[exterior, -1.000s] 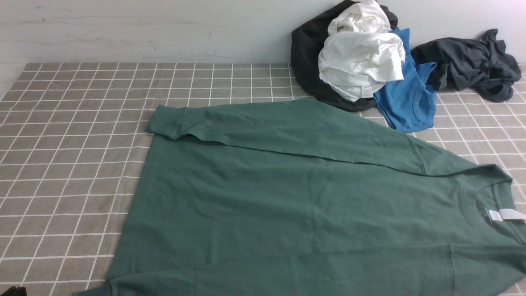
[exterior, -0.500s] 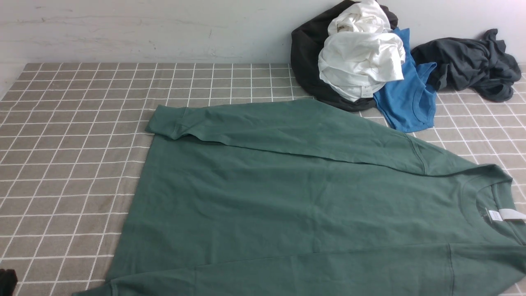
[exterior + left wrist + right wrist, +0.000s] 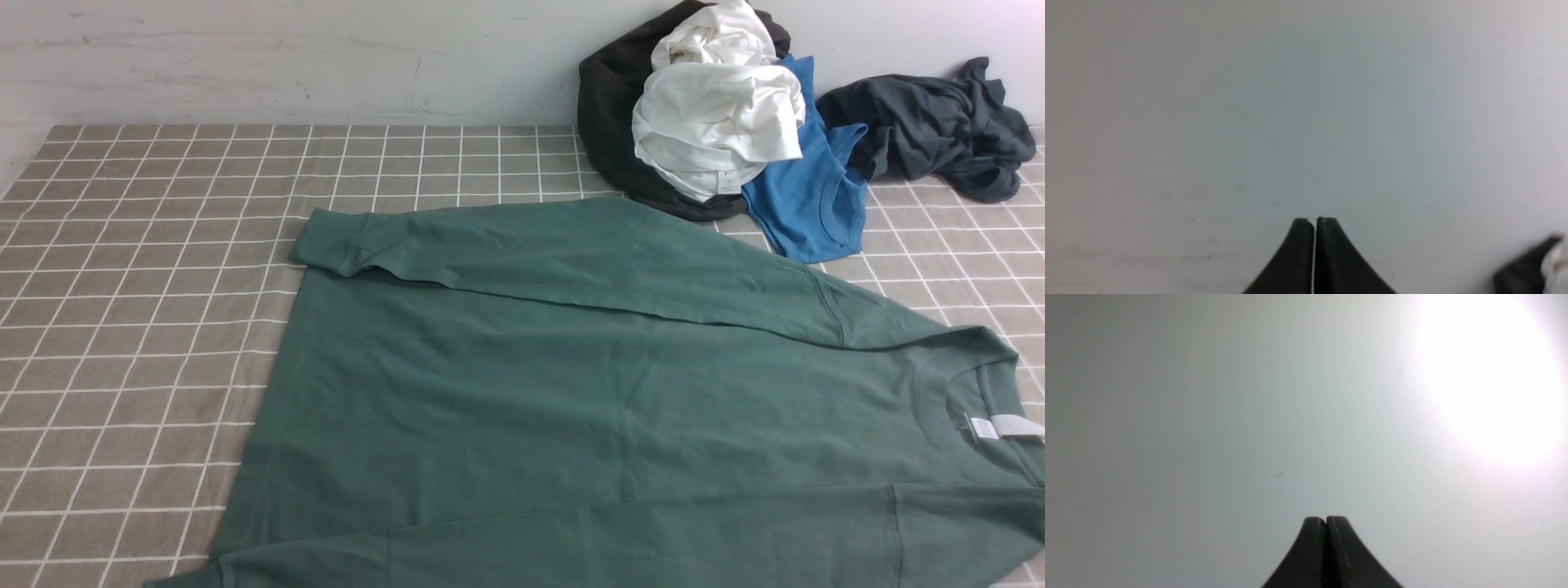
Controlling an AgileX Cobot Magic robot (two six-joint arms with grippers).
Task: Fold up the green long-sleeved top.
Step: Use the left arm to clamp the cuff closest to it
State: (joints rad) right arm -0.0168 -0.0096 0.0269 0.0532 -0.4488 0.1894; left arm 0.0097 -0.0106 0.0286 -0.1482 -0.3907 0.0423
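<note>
The green long-sleeved top (image 3: 571, 408) lies flat on the checked tablecloth, neck with its white label (image 3: 1000, 426) at the right, hem at the left. Its far sleeve is folded across the body, cuff (image 3: 326, 241) at the far left. The near sleeve runs along the front edge. Neither gripper shows in the front view. My left gripper (image 3: 1314, 222) is shut and empty, facing a plain pale wall. My right gripper (image 3: 1326, 520) is shut and empty, facing the same pale wall.
A pile of clothes sits at the back right: a black garment (image 3: 608, 122), a white one (image 3: 718, 114), a blue sleeveless top (image 3: 808, 196) and a dark grey garment (image 3: 939, 122). The checked tablecloth (image 3: 139, 286) lies bare at the left.
A dark gripper tip at the front view's bottom-left corner has gone out of view. The top has not moved.
</note>
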